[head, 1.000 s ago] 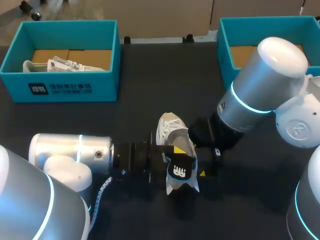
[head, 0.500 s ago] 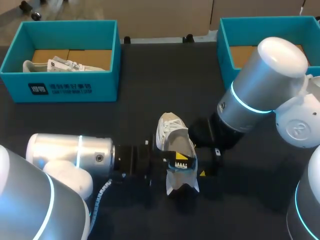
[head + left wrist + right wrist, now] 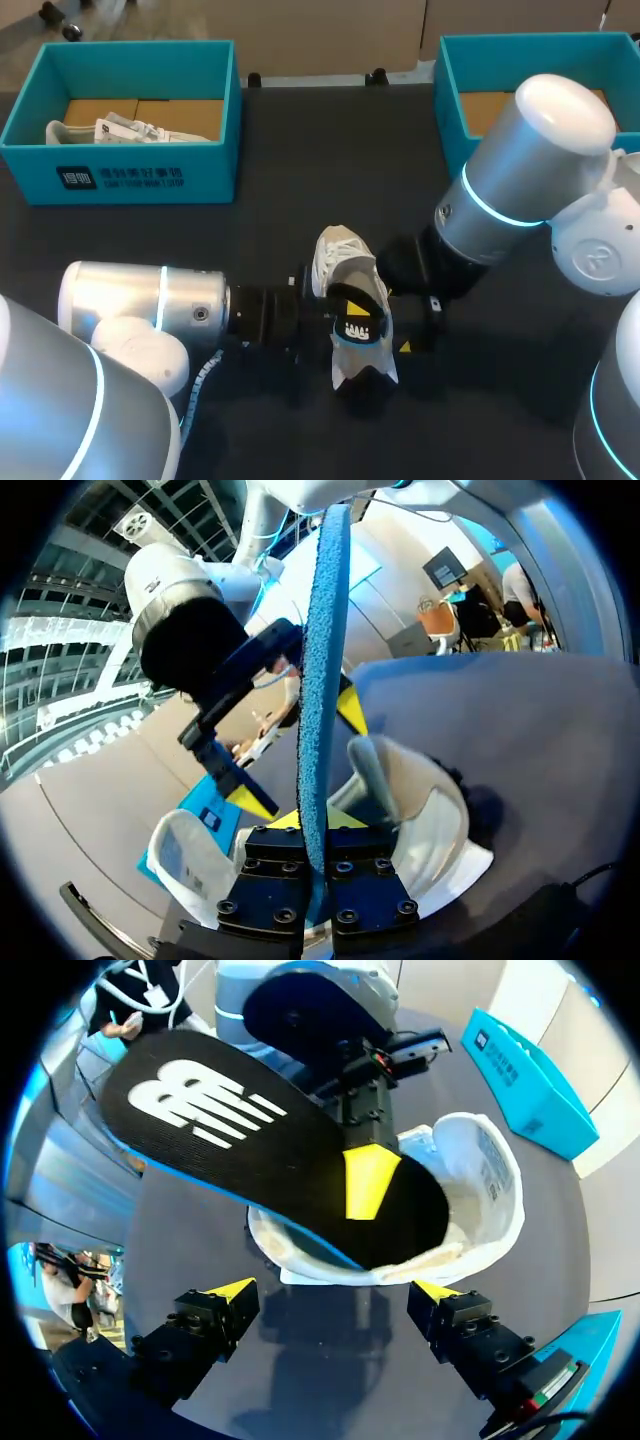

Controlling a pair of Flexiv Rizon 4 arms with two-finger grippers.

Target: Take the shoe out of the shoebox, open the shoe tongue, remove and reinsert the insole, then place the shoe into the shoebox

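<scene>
The dark table (image 3: 300, 150) fills the scene. My left arm (image 3: 140, 310) lies low along its near side. My right arm (image 3: 520, 190) comes in above the far right corner.

2 teal boxes stand at the far edge. The left shoebox (image 3: 120, 175) holds a second white shoe (image 3: 120, 130). The right shoebox (image 3: 447, 100) shows only a cardboard floor where the arm does not cover it.

The shoe (image 3: 345, 260), also white, rests on the table near the middle, well apart from both boxes and between the 2 grippers. The insole (image 3: 250, 1130) is black on top and blue underneath. 1 end sits in the shoe's mouth and the rest slants out. The left gripper (image 3: 318, 825) is clamped on the insole, with 1 finger on its top face and 1 beneath. The right gripper (image 3: 333, 1295) is spread wide by the heel end, grasping nothing.

By my judgement the shoe is out of its box and its mouth gapes, so the tongue looks opened. The insole is half in, and I cannot tell whether it is coming out or going back. Seating it fully and returning the shoe to a box remain.

As for writing, the insole's top carries a large white logo. The left shoebox's front wall has a dark logo with lines of characters, and grey print marks the shoe's lining. I leave all of it unread.
</scene>
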